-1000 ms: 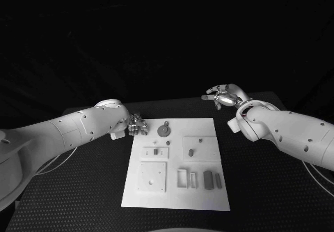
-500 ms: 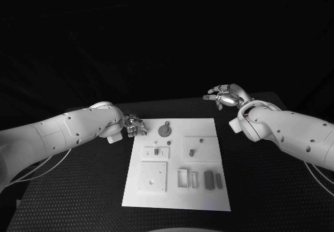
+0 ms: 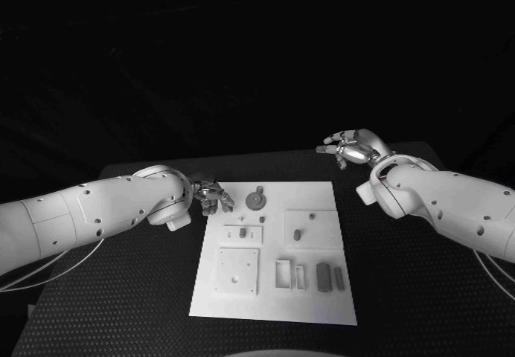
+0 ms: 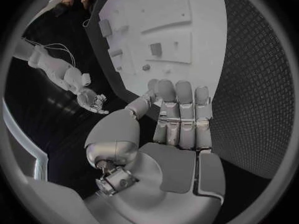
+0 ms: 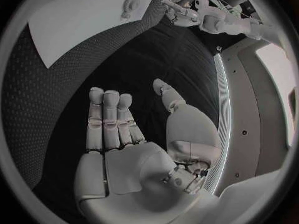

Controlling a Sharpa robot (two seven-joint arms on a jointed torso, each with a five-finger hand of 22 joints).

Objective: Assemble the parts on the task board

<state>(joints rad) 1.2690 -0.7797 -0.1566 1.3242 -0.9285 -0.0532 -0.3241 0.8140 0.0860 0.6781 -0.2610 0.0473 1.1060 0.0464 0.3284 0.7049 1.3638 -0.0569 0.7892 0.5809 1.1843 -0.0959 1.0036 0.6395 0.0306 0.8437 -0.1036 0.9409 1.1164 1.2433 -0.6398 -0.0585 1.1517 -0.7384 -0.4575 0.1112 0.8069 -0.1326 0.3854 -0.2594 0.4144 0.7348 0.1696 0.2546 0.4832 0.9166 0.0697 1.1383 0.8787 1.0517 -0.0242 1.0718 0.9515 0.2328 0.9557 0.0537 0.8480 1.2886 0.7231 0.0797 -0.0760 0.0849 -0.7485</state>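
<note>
Left robot hand point(image 3: 210, 196) beside the task board point(image 3: 269, 297), right robot hand point(image 3: 349, 149) spread, holding nothing.

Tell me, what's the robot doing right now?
Left robot hand mostly closed, at task board far corner. Right robot hand open, off the board. Parts untouched. Nothing blocking.

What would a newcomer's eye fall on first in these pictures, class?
First, the white rectangular task board lying in the middle of the black table, with small grey parts on it. Next, the silver left hand at the board's far left corner, beside a round grey disc part. The silver right hand is open beyond the far right corner.
</note>
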